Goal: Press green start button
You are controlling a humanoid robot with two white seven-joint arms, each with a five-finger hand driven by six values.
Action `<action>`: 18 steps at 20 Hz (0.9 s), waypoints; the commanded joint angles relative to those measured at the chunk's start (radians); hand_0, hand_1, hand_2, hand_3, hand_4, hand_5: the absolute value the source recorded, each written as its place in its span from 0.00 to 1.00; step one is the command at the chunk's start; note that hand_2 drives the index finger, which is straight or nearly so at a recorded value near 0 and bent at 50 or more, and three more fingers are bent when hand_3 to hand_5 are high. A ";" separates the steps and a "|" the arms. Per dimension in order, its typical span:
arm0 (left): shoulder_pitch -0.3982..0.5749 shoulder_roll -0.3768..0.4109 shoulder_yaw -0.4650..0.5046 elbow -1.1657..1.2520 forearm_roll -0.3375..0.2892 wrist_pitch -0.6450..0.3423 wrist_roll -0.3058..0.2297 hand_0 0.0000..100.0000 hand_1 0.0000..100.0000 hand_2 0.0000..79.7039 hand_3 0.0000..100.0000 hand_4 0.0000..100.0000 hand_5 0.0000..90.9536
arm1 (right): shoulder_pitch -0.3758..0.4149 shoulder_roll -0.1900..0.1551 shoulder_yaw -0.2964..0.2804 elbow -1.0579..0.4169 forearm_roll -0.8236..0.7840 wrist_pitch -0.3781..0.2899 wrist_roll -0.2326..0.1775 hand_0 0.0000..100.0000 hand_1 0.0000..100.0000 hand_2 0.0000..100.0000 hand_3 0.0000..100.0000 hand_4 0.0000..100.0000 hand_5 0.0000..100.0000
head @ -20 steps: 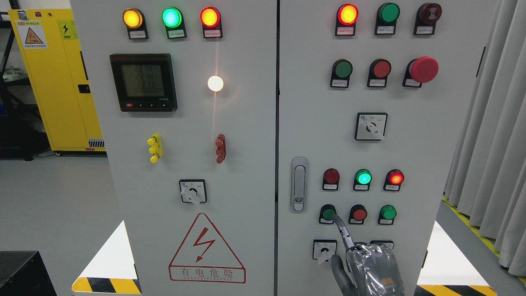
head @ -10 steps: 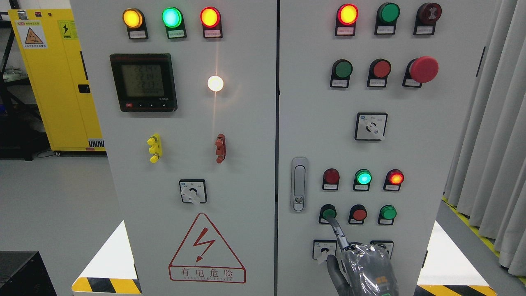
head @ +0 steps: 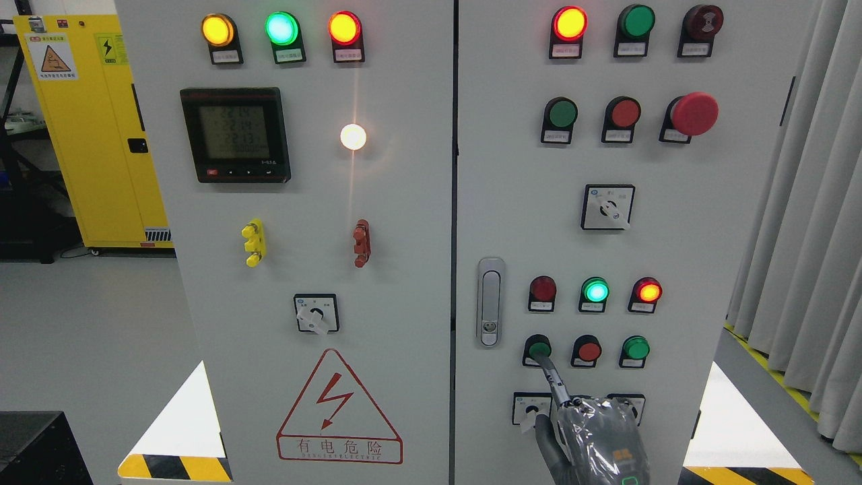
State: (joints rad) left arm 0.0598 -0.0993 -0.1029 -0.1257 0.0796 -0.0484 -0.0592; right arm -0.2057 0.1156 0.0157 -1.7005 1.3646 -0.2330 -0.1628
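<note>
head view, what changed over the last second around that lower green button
The right hand slid a little left and down; its outstretched finger stays on the lower-left green button. Nothing was grasped or released. The lamps, the red button and the switches look unchanged.

A yellow cabinet (head: 101, 128) with warning stickers stands far up and left of the fingers, beside dark shelving (head: 20, 168) at the edge. The smooth grey floor (head: 87, 337) spreads left of them, with a black box (head: 40, 448) at the lower left corner. Pale grey curtains (head: 808, 236) hang in folds up and right of the fingers, above black-and-yellow floor striping (head: 774, 377).
</note>
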 commanded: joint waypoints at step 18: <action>0.000 0.000 0.000 0.000 0.000 0.001 -0.001 0.12 0.56 0.00 0.00 0.00 0.00 | -0.021 0.001 0.023 0.029 -0.009 0.014 0.023 0.77 0.93 0.00 0.98 1.00 1.00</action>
State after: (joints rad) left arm 0.0598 -0.0993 -0.1030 -0.1257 0.0797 -0.0484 -0.0590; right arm -0.2253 0.1156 0.0243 -1.6804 1.3576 -0.2201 -0.1427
